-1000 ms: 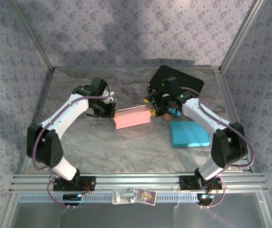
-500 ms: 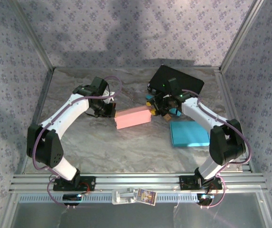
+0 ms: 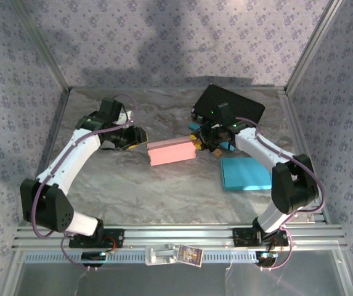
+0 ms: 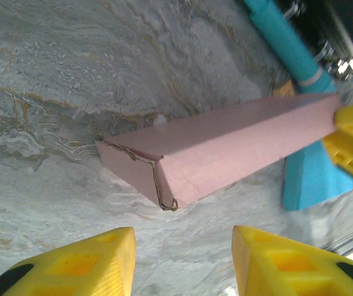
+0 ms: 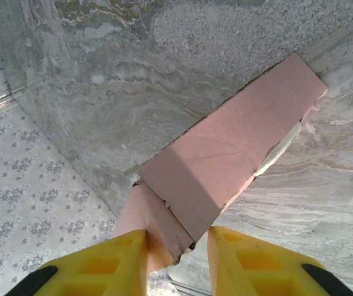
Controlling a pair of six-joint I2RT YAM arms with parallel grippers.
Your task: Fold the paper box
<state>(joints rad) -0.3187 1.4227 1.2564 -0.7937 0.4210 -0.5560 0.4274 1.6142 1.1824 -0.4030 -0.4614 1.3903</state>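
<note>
The left hand [image 3: 140, 136] hangs well above the marble tabletop [image 3: 133, 191], its yellow fingers [image 4: 96, 262] wide apart with nothing between them. It is just beside the left end of the pink paper box [image 3: 172, 152] and does not touch it. The box is held up above the middle of the tabletop. At its right end the right hand [image 3: 198, 143] has its fingers [image 5: 250, 259] close around the end flap and seems to pinch it. Further right lies a flat blue box [image 3: 246, 174].
</note>
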